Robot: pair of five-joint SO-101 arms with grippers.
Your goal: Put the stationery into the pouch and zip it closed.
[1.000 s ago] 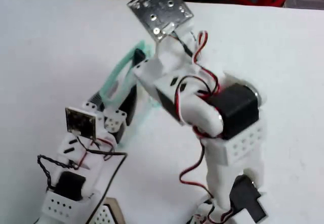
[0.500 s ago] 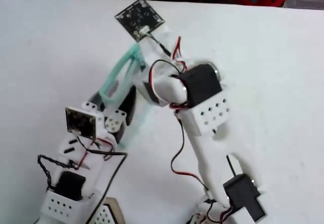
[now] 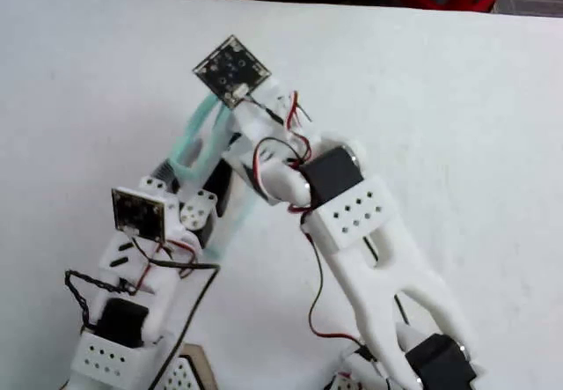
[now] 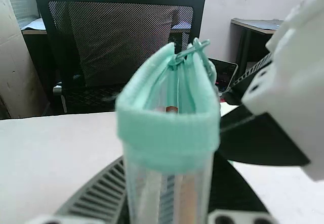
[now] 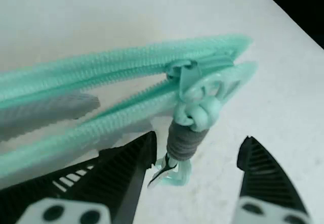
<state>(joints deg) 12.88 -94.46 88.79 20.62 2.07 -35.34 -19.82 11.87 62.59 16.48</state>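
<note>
Now clamps the mint pouch (image 4: 169,128) in the left gripper (image 4: 167,206) and holds the right gripper (image 5: 200,143), fingers spread, astride the zip pull (image 5: 195,110)

pouch (image 3: 193,133) stands on edge on the table (image 3: 457,99), near end clamped in the jaws of left gripper (image 4: 167,211). zipper pull (image 5: 195,105) hangs at the far end. right gripper (image 5: 200,139) is at that end, jaws either side of the pull. stationery (image 4: 171,110) inside pouch. chair (image 4: 116,37) behind table.
</note>
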